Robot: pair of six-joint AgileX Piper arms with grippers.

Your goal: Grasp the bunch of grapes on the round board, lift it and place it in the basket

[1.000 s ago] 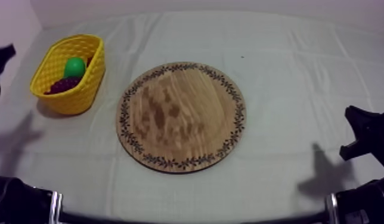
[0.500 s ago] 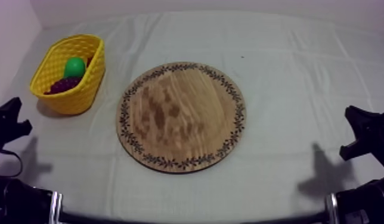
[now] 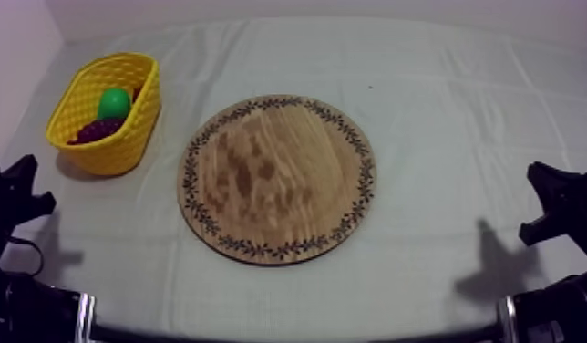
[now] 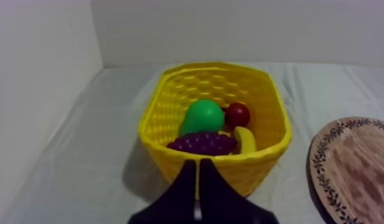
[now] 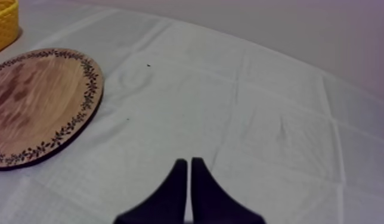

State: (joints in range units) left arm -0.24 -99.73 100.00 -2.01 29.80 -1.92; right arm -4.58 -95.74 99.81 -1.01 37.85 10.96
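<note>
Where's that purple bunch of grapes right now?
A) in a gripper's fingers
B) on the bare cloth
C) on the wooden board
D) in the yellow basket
D: the bunch of grapes lies inside the yellow basket, beside the pear, the small red fruit and the banana.

My left gripper (image 4: pixel 198 164) has drawn back from the yellow basket (image 3: pixel 126 137), seemingly toward rest.

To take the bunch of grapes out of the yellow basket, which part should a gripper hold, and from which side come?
Probably from straight above, closing across the middle of the bunch of grapes. It lies flat and long close to the yellow basket wall, with the pear behind and the banana beside it, so the sides are blocked.
</note>
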